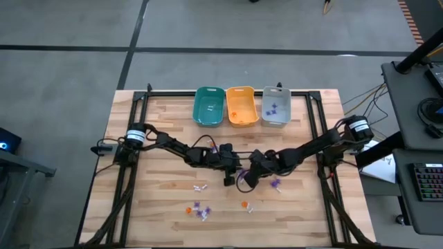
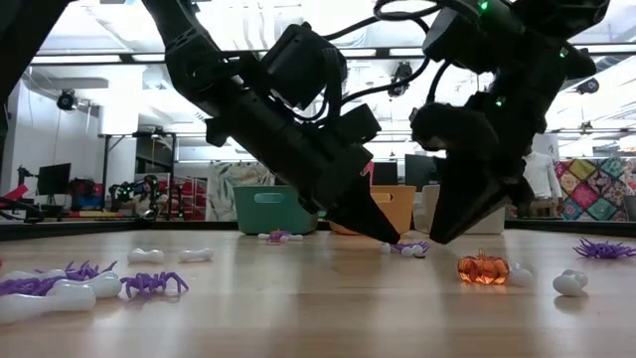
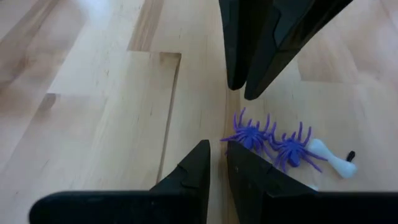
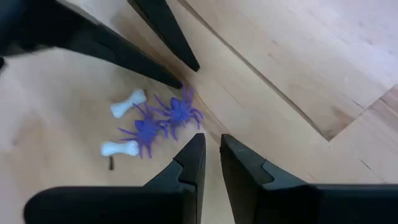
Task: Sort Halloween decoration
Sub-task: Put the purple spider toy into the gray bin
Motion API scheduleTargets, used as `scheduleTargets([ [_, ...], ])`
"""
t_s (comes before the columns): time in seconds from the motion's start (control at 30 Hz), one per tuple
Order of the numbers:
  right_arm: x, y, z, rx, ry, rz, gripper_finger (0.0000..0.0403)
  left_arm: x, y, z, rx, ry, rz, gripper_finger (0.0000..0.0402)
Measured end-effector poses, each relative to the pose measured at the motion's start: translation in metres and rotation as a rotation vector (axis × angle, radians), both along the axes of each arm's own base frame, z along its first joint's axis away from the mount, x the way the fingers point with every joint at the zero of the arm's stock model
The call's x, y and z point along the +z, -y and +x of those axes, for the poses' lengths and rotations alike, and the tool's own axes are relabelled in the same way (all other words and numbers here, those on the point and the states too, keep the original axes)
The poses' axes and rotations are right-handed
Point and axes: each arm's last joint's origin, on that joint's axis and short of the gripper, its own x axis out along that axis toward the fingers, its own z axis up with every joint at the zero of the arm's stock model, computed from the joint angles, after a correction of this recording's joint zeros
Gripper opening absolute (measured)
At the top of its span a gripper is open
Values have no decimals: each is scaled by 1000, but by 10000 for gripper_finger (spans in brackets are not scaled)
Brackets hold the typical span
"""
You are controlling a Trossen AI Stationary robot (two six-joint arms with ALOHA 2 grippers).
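Halloween decoration spiders (image 3: 273, 142) lie touching beside a white bone (image 3: 333, 160); left gripper (image 3: 217, 163) and right gripper (image 4: 212, 151) hover nearby, jaws narrowly parted, empty.

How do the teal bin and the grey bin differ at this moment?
In colour: the teal bin is blue-green, the grey bin pale grey. In place: the teal bin ends the row on the left arm's side, the grey bin on the right arm's side. In contents: the teal bin shows small white pieces, the grey bin purple ones. Both look alike in shape and flank the orange bin.
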Motion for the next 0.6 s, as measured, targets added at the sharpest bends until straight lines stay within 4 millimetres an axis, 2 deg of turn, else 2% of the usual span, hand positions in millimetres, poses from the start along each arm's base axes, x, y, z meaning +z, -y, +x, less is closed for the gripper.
scheduleTargets([
  [0.3, 2, -1, 0, -17, 7, 56, 47, -3, -2, -3, 27, -12, 21, 36],
  [0.6, 7, -1, -3, -24, 7, 70, 102, 5, -1, -3, 2, 0, 1, 36],
])
